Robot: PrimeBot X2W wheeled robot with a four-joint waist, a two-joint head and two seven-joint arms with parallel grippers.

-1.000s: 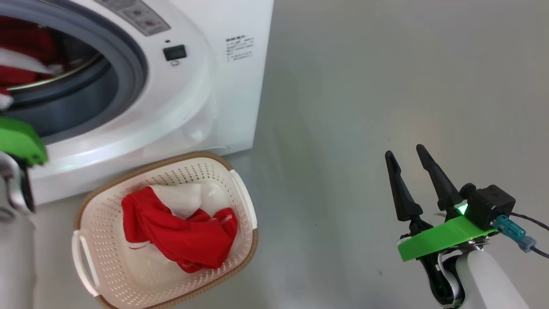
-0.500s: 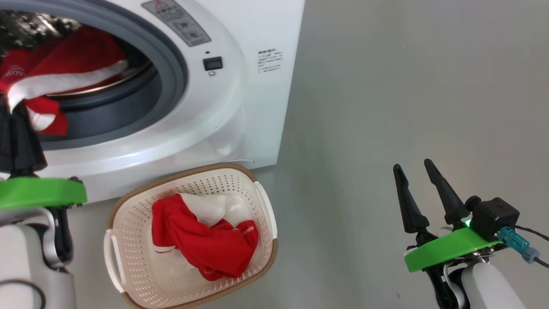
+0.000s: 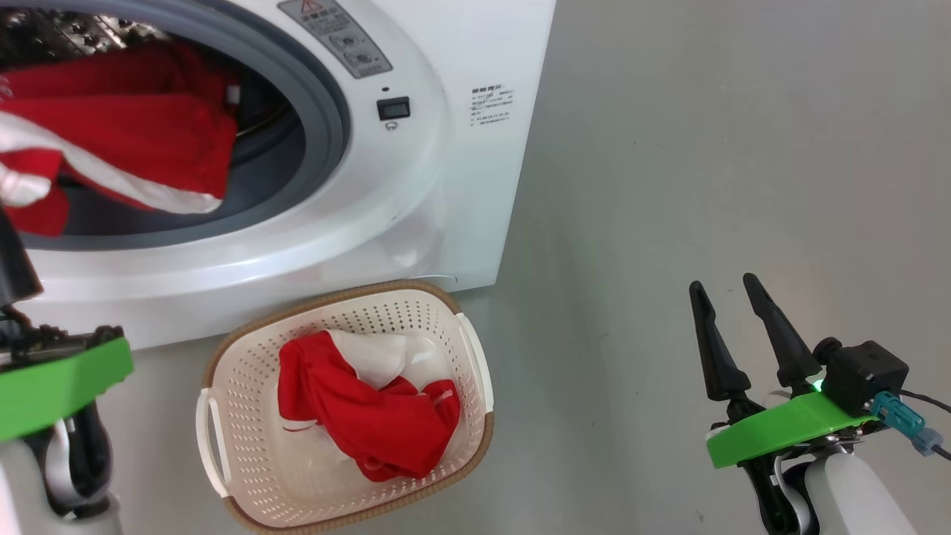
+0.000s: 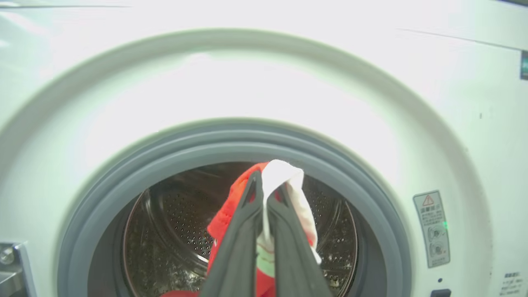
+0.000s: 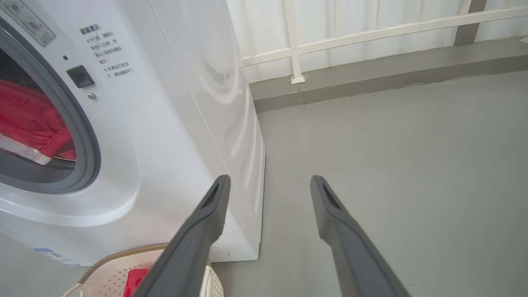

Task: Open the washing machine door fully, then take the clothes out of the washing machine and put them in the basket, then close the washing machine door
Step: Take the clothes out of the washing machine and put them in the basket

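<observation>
Step in hand, by judgement: garment removal. The left hand [image 4: 266, 187] is pinching a fold of the red-and-white clothes [image 4: 284, 173] at the mouth of the washing machine [image 3: 446, 186], its fingers nearly together. The right hand [image 3: 722, 282] is idling, fingers apart, holding nothing. Another red garment [image 3: 371, 423] is lying in the basket [image 3: 334, 291] just below. The next move is calling for a carry over the basket, then release.

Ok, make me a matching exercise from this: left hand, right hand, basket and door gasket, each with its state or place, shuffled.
1 left hand
2 right hand
3 basket
4 gasket

A open, above the floor
B grey ring round the drum
C shut on a red-and-white garment
D on the floor by the washing machine

Pairs: 1-C, 2-A, 3-D, 4-B
</observation>
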